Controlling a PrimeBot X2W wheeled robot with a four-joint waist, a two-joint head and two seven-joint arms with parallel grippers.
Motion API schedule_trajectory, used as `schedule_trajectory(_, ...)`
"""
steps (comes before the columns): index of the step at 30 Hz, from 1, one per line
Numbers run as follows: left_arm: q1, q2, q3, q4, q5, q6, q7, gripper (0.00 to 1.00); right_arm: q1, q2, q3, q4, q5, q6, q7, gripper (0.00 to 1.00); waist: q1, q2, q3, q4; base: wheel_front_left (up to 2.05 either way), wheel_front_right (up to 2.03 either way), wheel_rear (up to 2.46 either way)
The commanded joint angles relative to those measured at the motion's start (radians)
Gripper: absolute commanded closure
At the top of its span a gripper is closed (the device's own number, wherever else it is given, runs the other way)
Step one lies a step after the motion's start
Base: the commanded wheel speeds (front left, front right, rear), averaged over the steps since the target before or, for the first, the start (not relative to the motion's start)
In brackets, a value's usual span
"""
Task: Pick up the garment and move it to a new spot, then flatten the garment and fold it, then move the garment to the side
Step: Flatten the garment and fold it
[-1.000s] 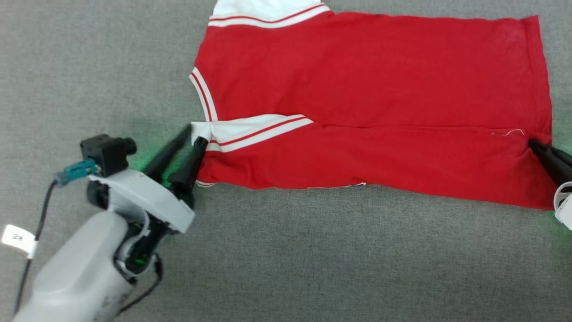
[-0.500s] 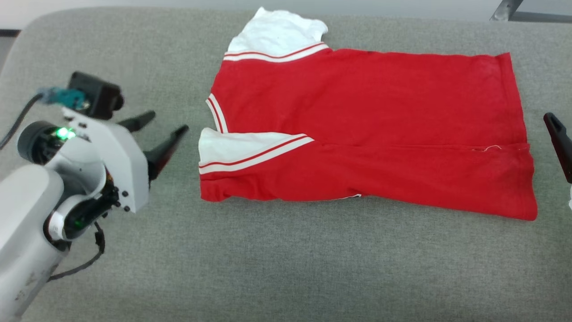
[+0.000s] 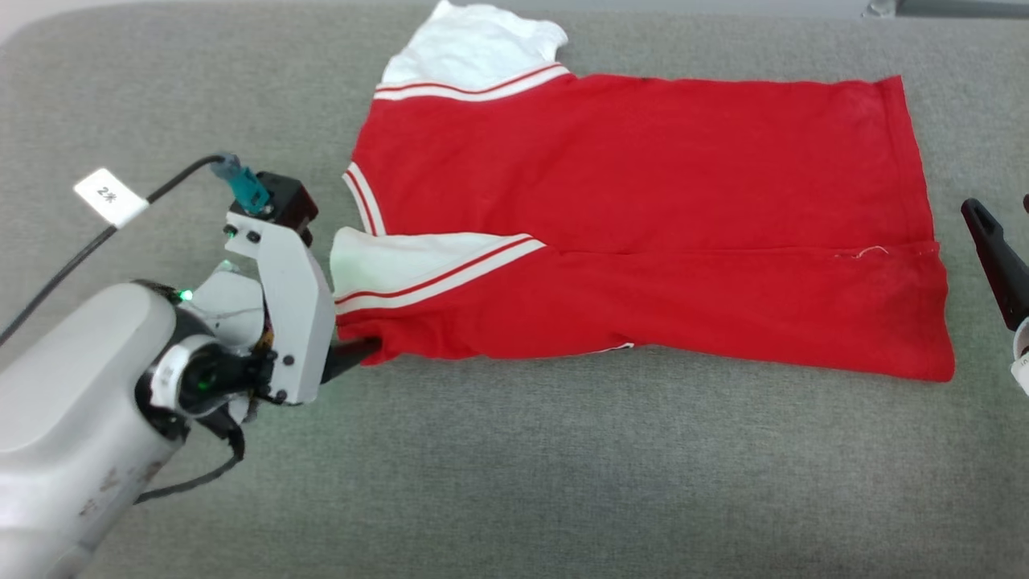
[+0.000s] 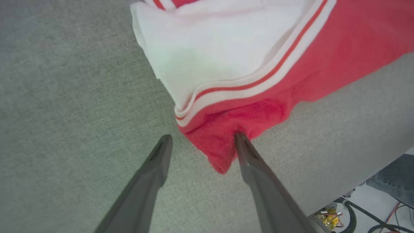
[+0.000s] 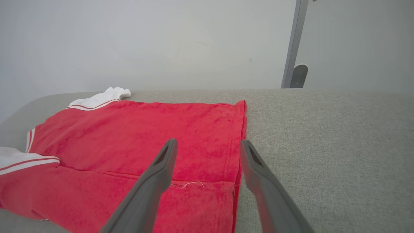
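The garment (image 3: 643,177), red with white striped sleeves, lies flat on the grey padded surface (image 3: 514,466), its near long edge folded over onto itself. My left gripper (image 3: 354,354) is open at the garment's near-left corner. In the left wrist view the left gripper (image 4: 203,136) straddles that red corner of the garment (image 4: 339,48), and one of its fingers (image 4: 245,152) touches the fabric. My right gripper (image 3: 998,205) is open just off the right hem, holding nothing. In the right wrist view the right gripper (image 5: 208,142) is off to the right of the hem of the garment (image 5: 129,136).
The grey surface (image 5: 323,136) extends to the right of the hem and along the near side. A metal post (image 5: 292,48) stands behind it against a pale wall. Cables (image 4: 352,213) hang below the surface's edge. A paper tag (image 3: 110,195) is on my left arm's cable.
Both grippers have opened and let go of the garment. The left one drew back, then came down to the near-left corner. The right one backed off the hem. The camera has shifted.
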Motion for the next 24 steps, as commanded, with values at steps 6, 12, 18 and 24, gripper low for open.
schedule_trajectory(6,-0.003,-0.059,-0.008,0.109,-0.013,0.003,-0.011,0.0,-0.018,0.009,-0.014,-0.014,-0.007,-0.001,0.007,0.0,0.0,-0.0001,0.053,-0.045,0.0,0.0,0.0)
schedule_trajectory(12,0.01,-0.103,-0.023,0.184,-0.029,-0.023,-0.012,0.0,-0.012,0.013,-0.029,-0.018,-0.008,-0.001,0.022,0.0,0.0,-0.0001,0.064,-0.059,0.0,0.0,0.0)
schedule_trajectory(18,0.022,-0.128,-0.028,0.209,-0.047,-0.065,-0.018,1.0,0.02,-0.042,0.02,-0.021,0.001,-0.001,0.142,0.0,0.0,-0.0001,0.059,-0.061,0.0,0.0,0.0)
schedule_trajectory(24,0.018,-0.132,-0.029,0.216,-0.041,-0.082,-0.032,1.0,0.036,-0.146,0.12,-0.036,0.005,-0.001,0.374,0.0,0.0,-0.0001,0.059,-0.047,0.0,0.0,0.0)
